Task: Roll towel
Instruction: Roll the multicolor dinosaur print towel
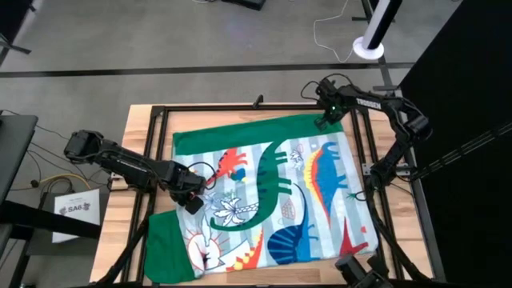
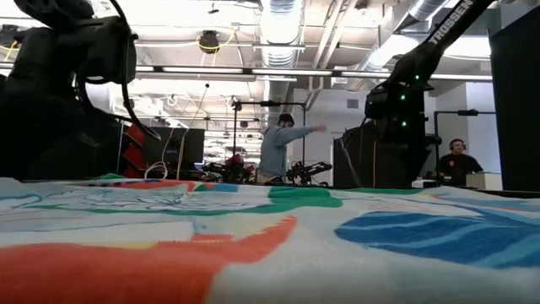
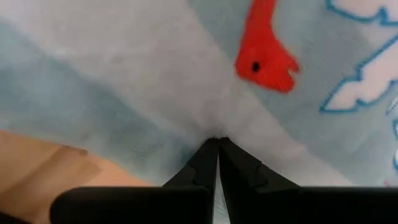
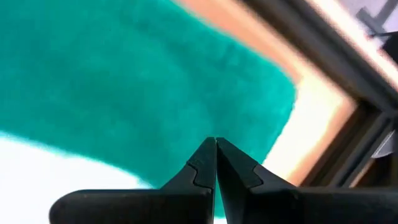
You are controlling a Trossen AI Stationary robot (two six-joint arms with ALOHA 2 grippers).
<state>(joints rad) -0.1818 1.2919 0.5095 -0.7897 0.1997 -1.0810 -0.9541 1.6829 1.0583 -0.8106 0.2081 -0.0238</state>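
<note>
The towel (image 1: 272, 192), green-bordered with a light-blue dinosaur print, lies spread flat on the table and fills the foreground of the low view (image 2: 278, 245). My left gripper (image 1: 193, 198) is shut at the towel's left edge, in the printed part (image 3: 217, 138). My right gripper (image 1: 327, 118) is shut over the green border (image 4: 186, 81) by the towel's far right corner (image 4: 216, 140). My left gripper pinches the towel just inside its left edge (image 3: 214, 127), on the pale print near a red dinosaur. Both fingers come from above, slanting in from the table's left. The cloth puckers toward the tips and otherwise lies flat. My right gripper's shut tips point down at the green border (image 4: 214, 124); whether they touch it I cannot tell.
A black metal frame (image 1: 152, 136) runs around the table top, its right rail (image 1: 364, 172) close to the towel's right edge. Bare wood (image 1: 120, 216) shows at the left. Beyond the table, people stand and sit in the room (image 2: 278, 148).
</note>
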